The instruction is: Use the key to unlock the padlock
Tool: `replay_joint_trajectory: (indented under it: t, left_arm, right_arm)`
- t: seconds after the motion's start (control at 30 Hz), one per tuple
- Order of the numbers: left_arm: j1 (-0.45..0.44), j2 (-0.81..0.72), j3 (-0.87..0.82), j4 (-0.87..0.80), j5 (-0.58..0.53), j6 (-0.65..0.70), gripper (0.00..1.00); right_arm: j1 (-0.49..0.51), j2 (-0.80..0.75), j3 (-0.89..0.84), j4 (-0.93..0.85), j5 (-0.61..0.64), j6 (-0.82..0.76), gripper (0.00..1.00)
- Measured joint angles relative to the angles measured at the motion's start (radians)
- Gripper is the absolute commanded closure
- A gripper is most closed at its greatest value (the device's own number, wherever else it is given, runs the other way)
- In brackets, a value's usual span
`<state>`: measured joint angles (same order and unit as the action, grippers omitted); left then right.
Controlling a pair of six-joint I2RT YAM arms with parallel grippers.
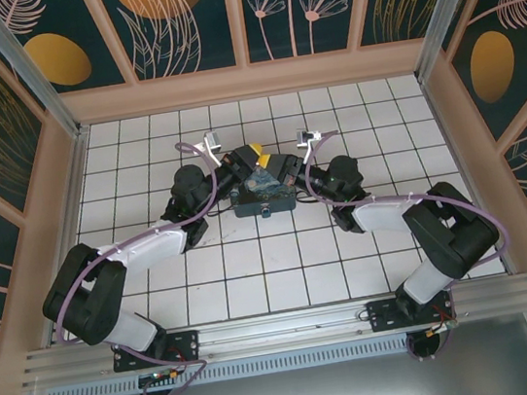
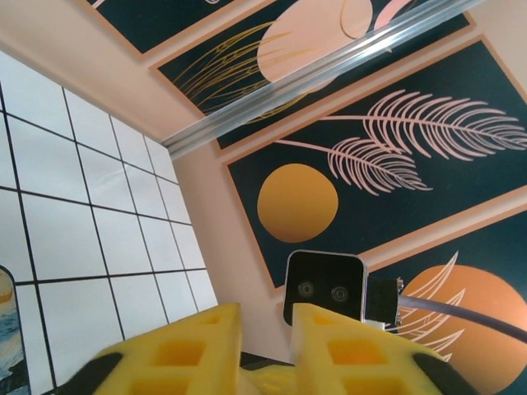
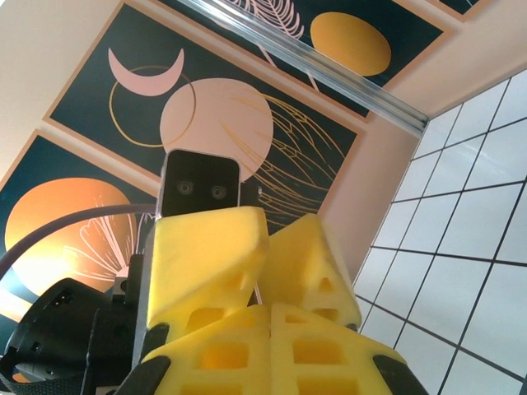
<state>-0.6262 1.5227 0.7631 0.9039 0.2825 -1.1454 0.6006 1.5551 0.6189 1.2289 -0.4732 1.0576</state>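
Left end effector (image 2: 265, 329), just beside right end effector (image 3: 270, 317)

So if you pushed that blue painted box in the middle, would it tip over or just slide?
Probably slide: the blue painted box seems to sit flat on a broad base on the smooth white tiled floor. Its straight edges and square corners suggest it is stiff, not squashy. Its weight cannot be judged from here.

A white tiled floor (image 1: 160, 300) met pale wooden framing (image 1: 247, 82); dark teal wall panels (image 1: 212, 38) bore orange discs and pink plant drawings. An aluminium rail (image 1: 282, 327) edged the floor's near side.
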Motion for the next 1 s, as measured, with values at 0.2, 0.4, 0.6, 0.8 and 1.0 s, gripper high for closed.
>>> replay_joint_trajectory:
  t: [0.2,0.4,0.6,0.8,1.0]
  left_arm:
    - [-0.005,-0.009,0.002,-0.050,-0.006,0.019,0.45]
    - [-0.005,-0.026,0.002,-0.060,-0.034,0.023,0.42]
    - [-0.004,-0.035,0.002,-0.064,-0.056,0.024,0.57]
    - [-0.004,-0.035,0.002,-0.069,-0.059,0.021,0.64]
    - [-0.004,-0.035,-0.001,-0.069,-0.058,0.013,0.63]
  right_arm:
    - [0.002,0.000,-0.001,-0.014,0.001,-0.002,1.00]
    - [0.002,0.000,-0.016,-0.024,0.002,-0.002,1.00]
    - [-0.002,-0.004,-0.035,-0.030,0.005,-0.002,1.00]
    - [-0.004,-0.015,-0.042,-0.032,0.009,-0.001,1.00]
    - [-0.004,-0.016,-0.042,-0.032,0.009,0.000,1.00]
